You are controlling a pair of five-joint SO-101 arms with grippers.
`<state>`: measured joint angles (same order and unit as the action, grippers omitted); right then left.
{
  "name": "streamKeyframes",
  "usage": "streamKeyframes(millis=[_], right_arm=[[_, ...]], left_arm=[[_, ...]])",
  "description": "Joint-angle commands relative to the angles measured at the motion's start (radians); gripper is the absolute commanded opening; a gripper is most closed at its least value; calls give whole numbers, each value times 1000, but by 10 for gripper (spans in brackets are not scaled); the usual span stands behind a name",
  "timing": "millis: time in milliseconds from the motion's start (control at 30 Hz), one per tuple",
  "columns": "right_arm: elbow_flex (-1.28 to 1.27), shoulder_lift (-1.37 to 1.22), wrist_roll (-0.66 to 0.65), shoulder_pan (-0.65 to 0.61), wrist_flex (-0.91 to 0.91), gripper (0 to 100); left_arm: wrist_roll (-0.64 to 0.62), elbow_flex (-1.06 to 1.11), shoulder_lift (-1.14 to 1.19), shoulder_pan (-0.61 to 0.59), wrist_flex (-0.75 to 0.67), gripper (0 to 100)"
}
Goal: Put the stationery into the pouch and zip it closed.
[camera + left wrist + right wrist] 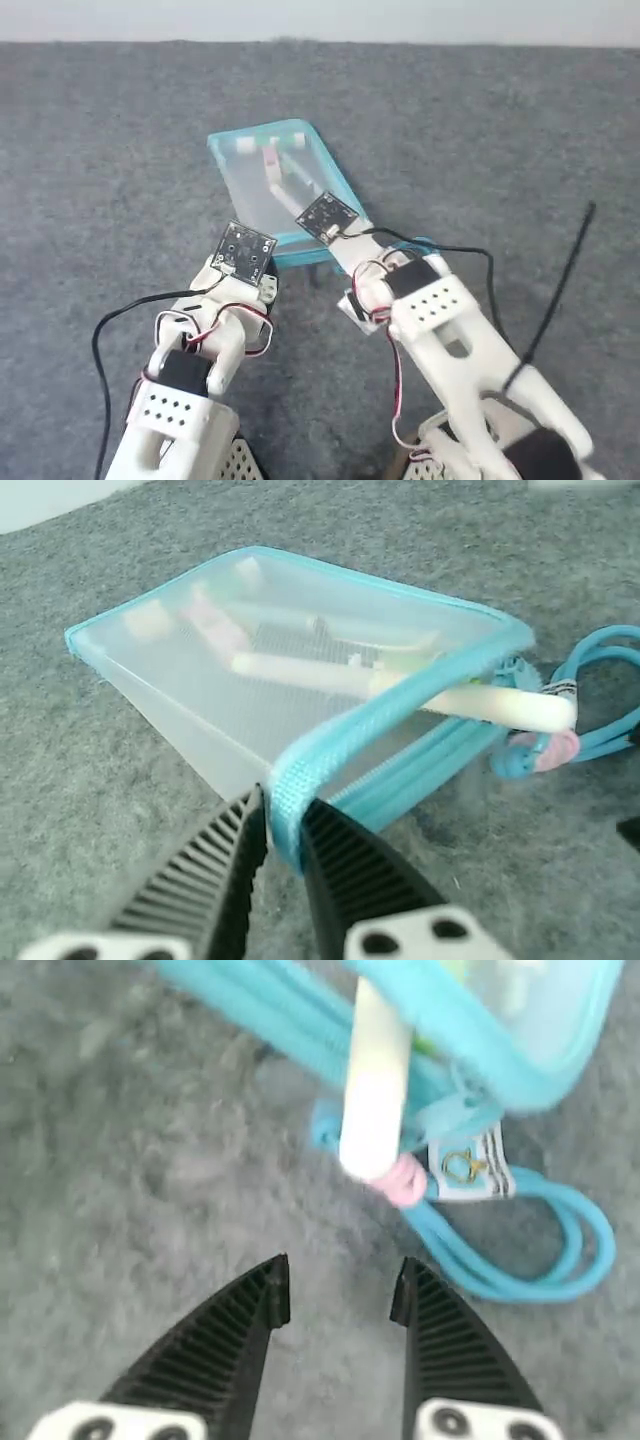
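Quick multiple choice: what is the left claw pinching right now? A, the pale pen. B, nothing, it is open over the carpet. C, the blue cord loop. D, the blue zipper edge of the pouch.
D: in the left wrist view the left claw is shut on the blue zipper edge of the pouch, while the pale pen pokes out of the opening, untouched.

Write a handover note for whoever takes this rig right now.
Left gripper: jaws shut on the teal zip edge of the pouch, at its open mouth.
Right gripper: jaws open, empty, above the grey mat beside that mouth.
Done: several items lie inside the pouch.
Left: a white pen sticks partly out of the mouth; push it in, then zip closed.
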<state>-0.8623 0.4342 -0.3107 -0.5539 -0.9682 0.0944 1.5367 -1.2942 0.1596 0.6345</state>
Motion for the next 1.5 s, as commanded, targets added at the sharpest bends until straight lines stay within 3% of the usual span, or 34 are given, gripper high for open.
streamKeyframes(millis=[0,300,567,1067,1467], right_arm=[[9,-71,-15,-5,105,177],[104,-107,-14,-7,119,181],[107,-125,-23,-7,131,380],[141,-268,-12,84,182,365],[235,-257,37,84,179,45]], left_arm=[[5,-21,-18,0,-2,12],[5,-21,-18,5,-2,12],[5,-21,-18,6,-3,12],[5,-21,-18,6,-3,12],[3,-21,-18,6,-3,12]])
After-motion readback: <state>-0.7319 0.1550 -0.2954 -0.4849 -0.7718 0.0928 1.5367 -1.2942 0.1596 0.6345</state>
